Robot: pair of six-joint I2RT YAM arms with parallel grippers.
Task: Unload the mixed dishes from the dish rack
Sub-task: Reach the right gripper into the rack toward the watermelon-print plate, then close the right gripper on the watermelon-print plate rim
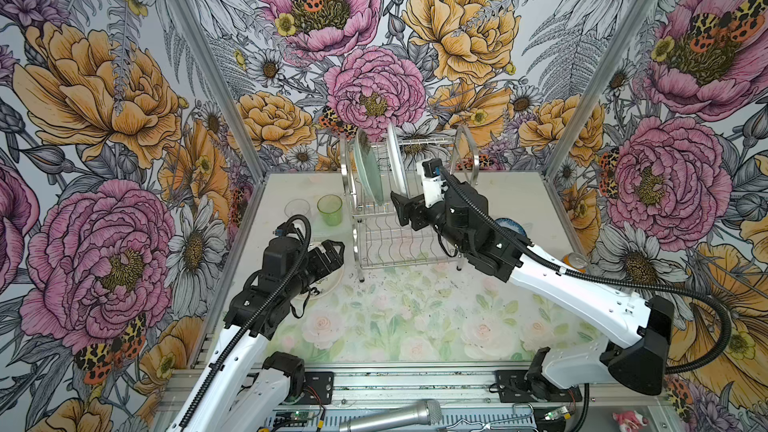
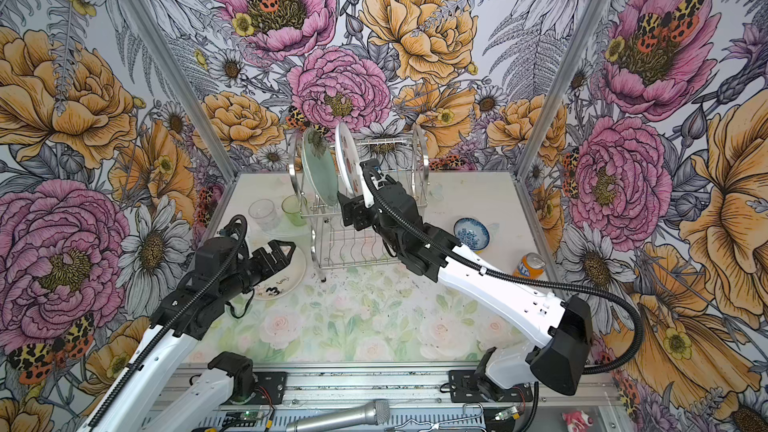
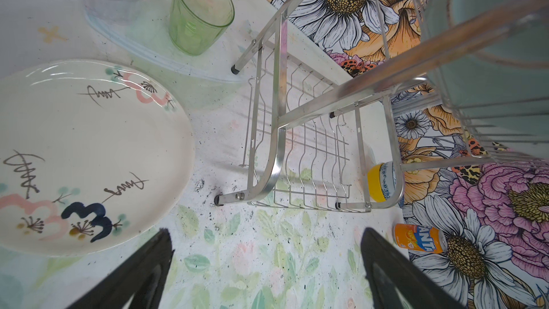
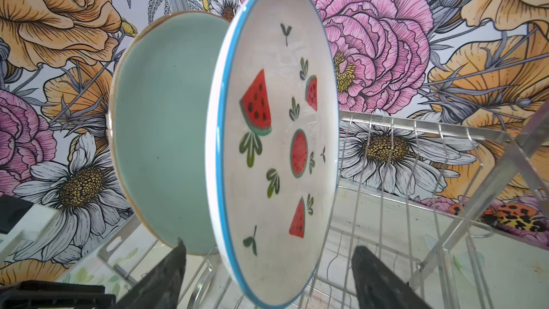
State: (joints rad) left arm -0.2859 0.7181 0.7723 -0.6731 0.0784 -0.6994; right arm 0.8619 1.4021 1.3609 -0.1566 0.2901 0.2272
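The dish rack point(image 1: 376, 238) point(image 2: 365, 243) stands at the back middle of the table. Upright in its upper shelf are a pale green plate point(image 1: 369, 170) point(image 4: 166, 132) and a white plate point(image 1: 397, 160) point(image 4: 276, 144) with watermelon prints. My right gripper point(image 1: 400, 206) point(image 4: 270, 245) is open, its fingers on either side of the white plate's lower rim with gaps showing. My left gripper point(image 1: 337, 252) point(image 3: 266, 233) is open and empty, over a cream plate point(image 2: 286, 280) point(image 3: 89, 156) lying flat on the table.
A green tumbler point(image 1: 330, 209) point(image 3: 199, 10) and a clear glass point(image 2: 264, 214) stand left of the rack. A blue-and-white bowl point(image 2: 471, 234) in a yellow bowl point(image 3: 375, 182) and an orange soda can point(image 2: 528, 265) sit to its right. A microphone point(image 1: 395, 415) lies at the front.
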